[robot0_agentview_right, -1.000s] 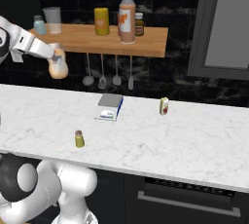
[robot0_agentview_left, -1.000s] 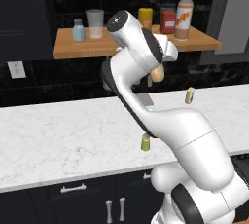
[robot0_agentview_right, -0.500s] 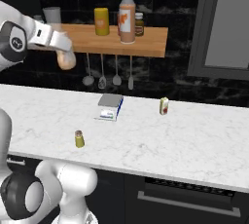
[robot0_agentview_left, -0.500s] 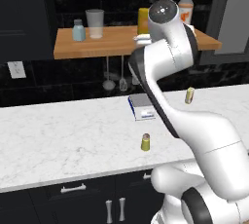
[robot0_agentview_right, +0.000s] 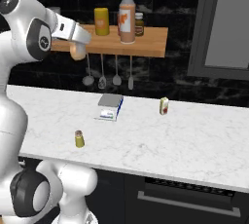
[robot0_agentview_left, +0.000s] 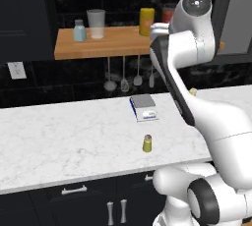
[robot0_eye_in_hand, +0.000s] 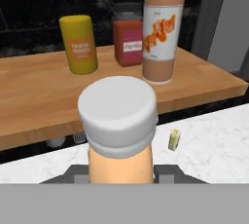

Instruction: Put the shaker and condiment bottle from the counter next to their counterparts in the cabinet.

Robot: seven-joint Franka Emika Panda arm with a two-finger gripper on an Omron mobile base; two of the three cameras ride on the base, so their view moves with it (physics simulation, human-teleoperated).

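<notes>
1. The gripper (robot0_agentview_right: 77, 47) is clamped on the condiment bottle (robot0_eye_in_hand: 119, 135), held in the air just in front of the wooden cabinet shelf (robot0_eye_in_hand: 44, 96) and not yet set down
2. Its counterpart, the tall orange-label bottle (robot0_eye_in_hand: 159, 33), stands on the shelf ahead and to the right
3. The olive-yellow shaker (robot0_agentview_left: 147, 143) stands on the marble counter (robot0_agentview_left: 59, 136), untouched; the pale blue shaker (robot0_agentview_left: 79, 30) waits near the shelf's left end
4. Neither item is placed yet, so both placements remain

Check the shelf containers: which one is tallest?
The white-necked bottle with the orange label and brown base. It rises well above the yellow can, the red-labelled jar, the clear cup and the blue shaker.
</notes>
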